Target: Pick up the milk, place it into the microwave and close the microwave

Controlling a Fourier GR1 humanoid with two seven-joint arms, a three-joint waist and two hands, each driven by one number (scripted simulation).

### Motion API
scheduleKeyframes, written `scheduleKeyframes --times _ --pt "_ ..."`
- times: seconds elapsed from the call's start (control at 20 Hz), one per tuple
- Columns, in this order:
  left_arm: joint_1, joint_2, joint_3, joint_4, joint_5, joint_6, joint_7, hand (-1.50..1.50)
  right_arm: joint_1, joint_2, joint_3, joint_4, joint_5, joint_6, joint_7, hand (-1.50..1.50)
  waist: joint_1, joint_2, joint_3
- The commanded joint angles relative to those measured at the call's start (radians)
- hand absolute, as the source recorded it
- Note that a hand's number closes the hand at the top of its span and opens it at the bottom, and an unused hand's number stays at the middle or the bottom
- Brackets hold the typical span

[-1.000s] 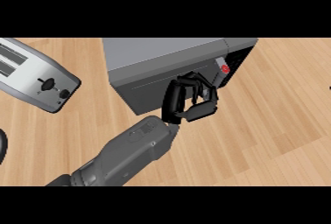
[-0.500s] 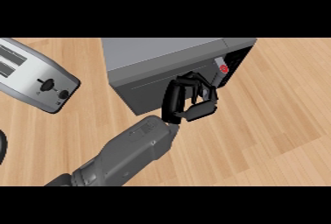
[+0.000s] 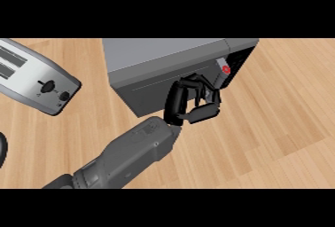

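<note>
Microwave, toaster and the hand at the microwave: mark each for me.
microwave [image 3: 157, 55], head view, on its grey top panel.
toaster [image 3: 29, 82], head view, on its silver side by the knobs.
hand [image 3: 189, 103], head view, on the curled black fingers against the microwave's front.

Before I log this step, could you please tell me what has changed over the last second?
Nothing has visibly changed. The black left hand stays with curled fingers against the front of the grey box-shaped microwave, and the silver metal toaster stays in place on the wooden counter. No milk shows.
</note>
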Motion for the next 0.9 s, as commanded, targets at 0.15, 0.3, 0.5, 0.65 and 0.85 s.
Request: scheduleKeyframes --times 0.15,0.3,0.5,0.65,0.85 --pt "-0.07 -0.003 -0.011 0.161 0.005 0.024 0.079 1.5 -0.009 -0.008 0.018 -0.002 -0.064 0.027 0.006 -1.5 0.009 0.015 0.0" --pt "-0.069 -0.003 -0.01 0.161 0.033 0.057 0.103 1.5 -0.006 -0.023 0.015 0.0 -0.073 0.035 0.015 -1.5 0.013 0.013 -0.001" --pt "-0.049 -0.003 -0.012 0.19 0.054 0.079 0.106 1.5 -0.017 -0.038 -0.004 -0.019 -0.091 0.019 0.019 -1.5 0.046 0.006 -0.005" --pt "-0.038 -0.003 -0.016 0.214 0.073 0.116 0.121 1.5 -0.001 -0.047 -0.017 -0.036 -0.105 0.019 0.023 -1.5 0.063 -0.005 -0.004" --pt "-0.019 -0.001 -0.023 0.212 0.106 0.087 0.118 1.5 0.033 -0.052 -0.034 -0.04 -0.118 0.017 0.03 -1.5 0.081 -0.004 -0.005"
